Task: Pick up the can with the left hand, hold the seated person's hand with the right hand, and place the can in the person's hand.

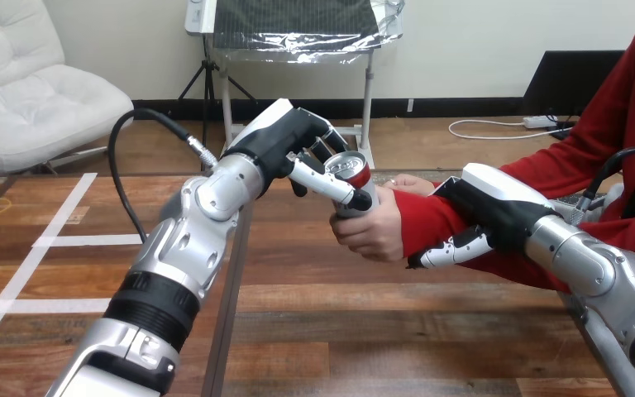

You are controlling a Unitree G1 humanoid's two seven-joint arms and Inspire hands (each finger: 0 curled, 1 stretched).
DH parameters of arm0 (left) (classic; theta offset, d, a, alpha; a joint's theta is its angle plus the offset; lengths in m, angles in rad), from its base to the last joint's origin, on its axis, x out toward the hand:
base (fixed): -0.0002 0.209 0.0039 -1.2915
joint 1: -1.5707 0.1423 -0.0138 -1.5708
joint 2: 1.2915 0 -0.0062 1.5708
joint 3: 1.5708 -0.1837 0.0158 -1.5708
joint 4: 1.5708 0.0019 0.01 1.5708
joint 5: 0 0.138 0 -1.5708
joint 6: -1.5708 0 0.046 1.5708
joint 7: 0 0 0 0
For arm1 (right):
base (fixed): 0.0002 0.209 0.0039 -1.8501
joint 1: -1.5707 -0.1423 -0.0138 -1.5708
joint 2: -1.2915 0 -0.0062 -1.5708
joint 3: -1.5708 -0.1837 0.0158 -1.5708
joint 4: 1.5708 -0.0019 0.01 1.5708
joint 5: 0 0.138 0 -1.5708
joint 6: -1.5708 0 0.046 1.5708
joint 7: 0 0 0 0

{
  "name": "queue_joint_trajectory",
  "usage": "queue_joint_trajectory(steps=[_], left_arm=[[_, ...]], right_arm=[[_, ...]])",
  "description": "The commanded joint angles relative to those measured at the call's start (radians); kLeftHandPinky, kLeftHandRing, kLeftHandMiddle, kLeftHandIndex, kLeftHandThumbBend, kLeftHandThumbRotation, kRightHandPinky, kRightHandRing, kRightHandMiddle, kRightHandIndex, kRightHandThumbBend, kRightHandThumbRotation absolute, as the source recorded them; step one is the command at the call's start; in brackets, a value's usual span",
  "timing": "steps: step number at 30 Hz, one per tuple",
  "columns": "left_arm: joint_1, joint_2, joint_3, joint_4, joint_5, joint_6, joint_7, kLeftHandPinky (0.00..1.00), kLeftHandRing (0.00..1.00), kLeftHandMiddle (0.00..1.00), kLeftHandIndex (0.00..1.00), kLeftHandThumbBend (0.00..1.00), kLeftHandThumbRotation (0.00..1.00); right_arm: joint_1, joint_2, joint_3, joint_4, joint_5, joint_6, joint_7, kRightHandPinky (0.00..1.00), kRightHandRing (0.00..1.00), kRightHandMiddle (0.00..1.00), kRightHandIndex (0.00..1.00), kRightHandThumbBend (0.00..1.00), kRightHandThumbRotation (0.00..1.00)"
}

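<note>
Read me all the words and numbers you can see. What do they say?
No text can be read.
The can: only its silver top, red rim and part of its silver side show; the left robot hand and the person's hand cover the rest of its side, so any print there is hidden.

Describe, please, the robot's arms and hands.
The left arm and right arm are silver with black bands. The left hand and right hand are black, with white shells and black-and-white fingers. A black cable loops beside the left arm.
</note>
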Motion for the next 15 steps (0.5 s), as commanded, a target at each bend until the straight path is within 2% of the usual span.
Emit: queue_joint_trajectory(steps=[1,10,13,15], left_arm=[[-0.072,-0.07,-0.032,-0.011,-0.012,-0.032,-0.016,0.33,0.39,0.43,0.43,0.77,0.0],[-0.069,-0.062,-0.012,-0.014,-0.043,-0.019,-0.044,0.35,0.43,0.48,0.46,0.72,0.0],[-0.07,-0.054,-0.011,-0.017,-0.049,-0.012,-0.063,0.39,0.5,0.54,0.53,0.73,0.0],[-0.068,-0.051,-0.01,-0.022,-0.05,-0.007,-0.066,0.45,0.58,0.63,0.63,0.74,0.08]], right_arm=[[-0.096,0.018,-0.026,-0.068,0.012,-0.013,-0.021,0.31,0.34,0.36,0.38,0.68,0.3],[-0.092,0.014,-0.027,-0.068,0.011,-0.009,-0.02,0.31,0.34,0.36,0.37,0.68,0.3],[-0.089,0.012,-0.027,-0.069,0.011,-0.014,-0.021,0.31,0.34,0.37,0.37,0.68,0.31],[-0.089,0.012,-0.027,-0.068,0.011,-0.017,-0.022,0.31,0.34,0.37,0.37,0.68,0.31]])
